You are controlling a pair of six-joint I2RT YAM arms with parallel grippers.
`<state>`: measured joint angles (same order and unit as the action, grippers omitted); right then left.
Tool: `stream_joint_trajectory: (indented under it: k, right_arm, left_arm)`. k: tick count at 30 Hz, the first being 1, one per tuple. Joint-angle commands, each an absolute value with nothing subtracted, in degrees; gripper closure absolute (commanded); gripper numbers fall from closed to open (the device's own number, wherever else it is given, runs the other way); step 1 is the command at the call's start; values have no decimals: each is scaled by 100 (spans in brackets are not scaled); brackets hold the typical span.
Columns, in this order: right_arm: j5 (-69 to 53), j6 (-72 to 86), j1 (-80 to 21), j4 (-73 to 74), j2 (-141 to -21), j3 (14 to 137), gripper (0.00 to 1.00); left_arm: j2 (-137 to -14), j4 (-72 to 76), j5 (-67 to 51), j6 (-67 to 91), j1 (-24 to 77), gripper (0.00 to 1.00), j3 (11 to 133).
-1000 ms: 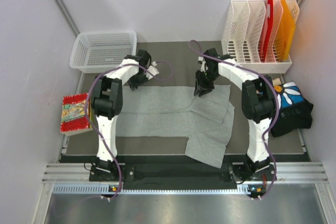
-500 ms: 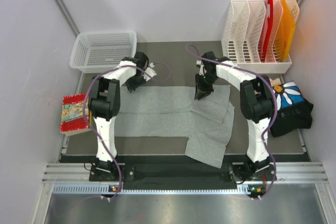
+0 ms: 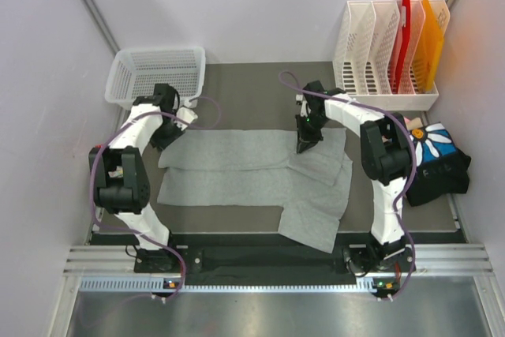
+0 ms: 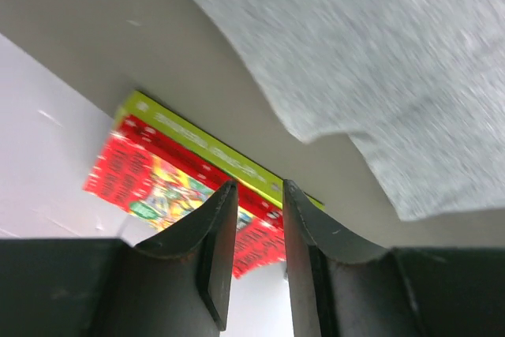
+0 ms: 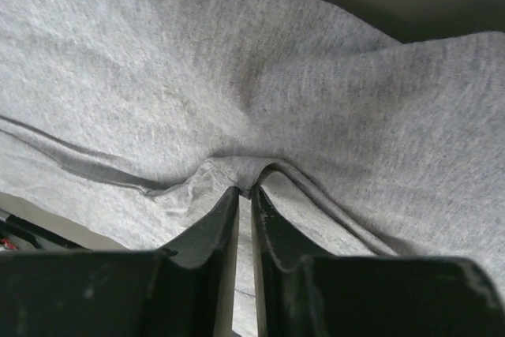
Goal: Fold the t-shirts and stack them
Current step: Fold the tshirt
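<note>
The light grey t-shirt [image 3: 237,171] lies spread flat across the dark table mat [image 3: 252,92], with one sleeve hanging toward the front edge. My right gripper [image 3: 302,145] is a little inside the shirt's far edge, right of centre. In the right wrist view this gripper [image 5: 245,189] is shut on a pinched ridge of the grey cloth [image 5: 158,61]. My left gripper [image 3: 161,138] hovers just off the shirt's far left corner. In the left wrist view it [image 4: 256,187] has a narrow empty gap between its jaws, and the shirt corner [image 4: 379,61] lies apart from it.
A red and green book [image 3: 113,171] lies at the table's left edge and shows in the left wrist view [image 4: 158,183]. A white basket [image 3: 155,76] stands far left and a white file rack [image 3: 387,45] far right. A pile of black and blue-and-white shirts [image 3: 438,163] sits at the right.
My left arm has swung out to the left and its gripper is now off the shirt's corner. The shirt's left edge is now in view. The right gripper has barely moved.
</note>
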<state>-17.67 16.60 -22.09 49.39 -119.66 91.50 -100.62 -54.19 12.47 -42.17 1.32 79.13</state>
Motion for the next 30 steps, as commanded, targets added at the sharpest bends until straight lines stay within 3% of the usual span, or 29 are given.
stream_joint_trajectory:
  k: [1,7,14,23,26,30]
  right_arm:
    - [-1749,1600,-2285,4694,-11760,9035,92]
    - [-1802,1556,-2276,4632,-11751,9009,93]
    - [-1846,1573,-2276,4597,-11698,9035,84]
    - [-1872,1556,-2276,4676,-11681,9132,87]
    - [-1872,1556,-2268,4685,-11672,9149,89]
    - [-1872,1573,-2268,4711,-11646,9149,94]
  left_arm:
    - [-9642,-5581,1107,-4254,193,64,7401]
    - [-9729,-5485,1151,-3990,176,65,7041]
    - [-9957,-5203,1108,-3780,62,62,6864]
    - [-10520,-4860,1020,-3595,35,59,7119]
    - [-10670,-4826,1002,-3603,44,60,7137]
    - [-10775,-4799,958,-3639,-167,72,7207]
